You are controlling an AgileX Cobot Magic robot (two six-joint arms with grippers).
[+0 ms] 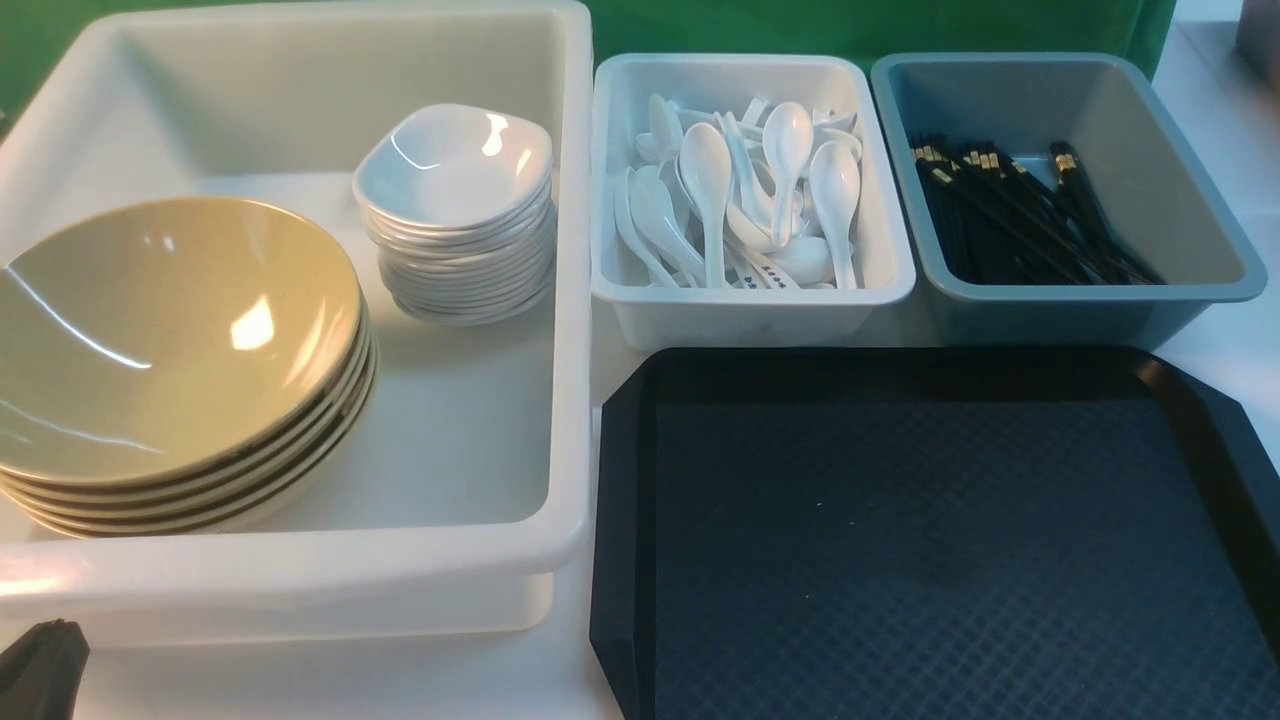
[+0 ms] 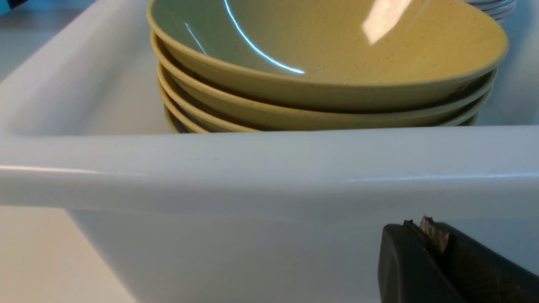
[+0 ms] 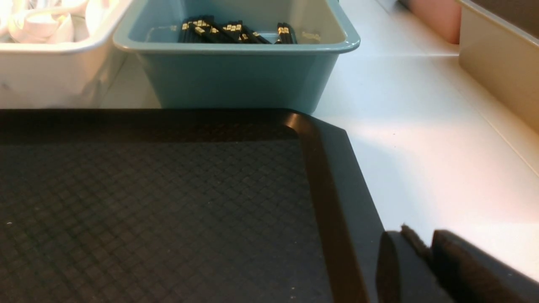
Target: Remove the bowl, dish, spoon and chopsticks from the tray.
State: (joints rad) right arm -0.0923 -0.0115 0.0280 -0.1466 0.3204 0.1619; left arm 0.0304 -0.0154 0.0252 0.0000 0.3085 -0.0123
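Observation:
The black tray (image 1: 900,560) lies at the front right with nothing on it; it also shows in the right wrist view (image 3: 168,202). The tan bowl (image 1: 170,330) tops a stack of like bowls in the white tub (image 1: 570,400), also in the left wrist view (image 2: 328,46). The white dish (image 1: 455,165) tops a stack behind them. The spoons (image 1: 745,195) lie in a white bin. The chopsticks (image 1: 1010,215) lie in the grey-blue bin (image 1: 1200,180). My left gripper (image 2: 421,227) is shut and empty, low outside the tub's near wall (image 2: 269,176). My right gripper (image 3: 417,240) is part open and empty by the tray's right rim.
The white spoon bin (image 1: 750,295) and the grey-blue bin stand side by side just behind the tray. A beige container (image 3: 501,63) and a pink one (image 3: 438,17) stand to the right on the white table. My left gripper's tip shows at the front left corner (image 1: 40,665).

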